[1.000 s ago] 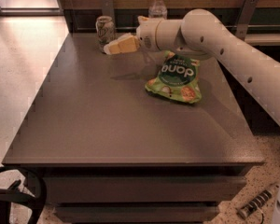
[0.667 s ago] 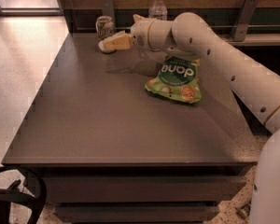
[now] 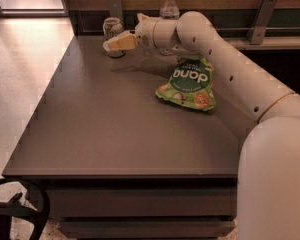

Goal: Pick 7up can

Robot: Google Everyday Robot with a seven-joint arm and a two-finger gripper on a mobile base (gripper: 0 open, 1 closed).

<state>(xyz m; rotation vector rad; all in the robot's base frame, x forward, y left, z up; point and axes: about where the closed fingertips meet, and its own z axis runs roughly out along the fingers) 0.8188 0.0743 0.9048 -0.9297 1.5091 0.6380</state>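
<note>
The 7up can [image 3: 112,29] is a small pale silvery-green can standing upright at the far left back of the dark table [image 3: 115,119]. My gripper [image 3: 114,44] reaches in from the right on the white arm, and its yellowish fingers [image 3: 121,42] lie right in front of the can's lower half, with its base showing below them. I cannot tell whether the fingers touch the can.
A clear plastic bottle [image 3: 169,6] with a white cap stands at the back, behind my wrist. A green snack bag [image 3: 189,82] lies right of centre under my arm. The table's left edge is close to the can. A dark wall runs behind.
My gripper has moved left and further back, from beside the can to directly in front of it. The can, bottle and bag have not moved.
</note>
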